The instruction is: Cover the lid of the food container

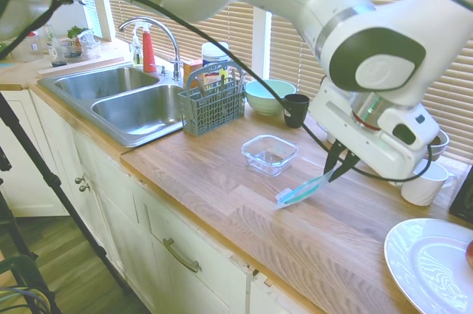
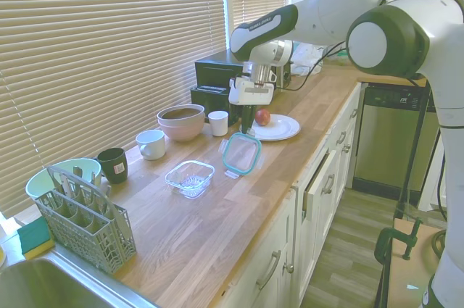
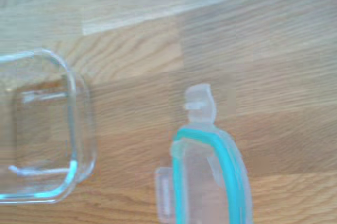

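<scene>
Aloft, tilted clear lid (image 2: 241, 154), teal rim

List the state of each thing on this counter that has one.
Clear plastic lid with teal seal rim: lifted off the counter, tilted, held at one edge.
Small clear glass square food container: uncovered, empty, upright on the counter.
Gripper: shut on the lid.
White plate: flat on the counter, a red fruit on it.
Black mug: upright.

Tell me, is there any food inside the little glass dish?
No. The food container looks empty; through its clear glass you see only the wooden counter. Nothing covers it yet: the lid hangs tilted in the gripper, off to one side of the dish.
</scene>
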`<state>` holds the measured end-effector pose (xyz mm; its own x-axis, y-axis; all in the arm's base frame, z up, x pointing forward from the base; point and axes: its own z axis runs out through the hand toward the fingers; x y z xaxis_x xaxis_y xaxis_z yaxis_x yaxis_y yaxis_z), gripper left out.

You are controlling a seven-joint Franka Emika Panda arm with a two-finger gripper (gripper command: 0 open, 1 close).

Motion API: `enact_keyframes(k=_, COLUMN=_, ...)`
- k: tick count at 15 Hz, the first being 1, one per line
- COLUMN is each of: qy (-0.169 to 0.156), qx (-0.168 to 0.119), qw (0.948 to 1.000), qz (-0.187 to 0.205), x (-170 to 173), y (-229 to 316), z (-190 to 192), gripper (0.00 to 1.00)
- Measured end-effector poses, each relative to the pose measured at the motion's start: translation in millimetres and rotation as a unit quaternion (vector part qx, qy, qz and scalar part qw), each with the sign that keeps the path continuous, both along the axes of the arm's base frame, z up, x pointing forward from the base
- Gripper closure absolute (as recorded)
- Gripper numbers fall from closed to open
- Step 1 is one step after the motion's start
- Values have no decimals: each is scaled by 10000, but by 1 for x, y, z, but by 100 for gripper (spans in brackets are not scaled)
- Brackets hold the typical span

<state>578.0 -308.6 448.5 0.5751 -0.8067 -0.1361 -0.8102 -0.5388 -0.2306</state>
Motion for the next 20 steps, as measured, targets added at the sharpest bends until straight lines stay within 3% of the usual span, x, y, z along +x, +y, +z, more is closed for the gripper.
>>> enact_keyframes(k=9, qy=9, qx=-533, qw=9984, qz=185, x=34, y=86, z=53, gripper=100)
enact_keyframes(k=20, qy=34, qx=-804, qw=9965, qz=219, x=68, y=112, z=68, gripper=100)
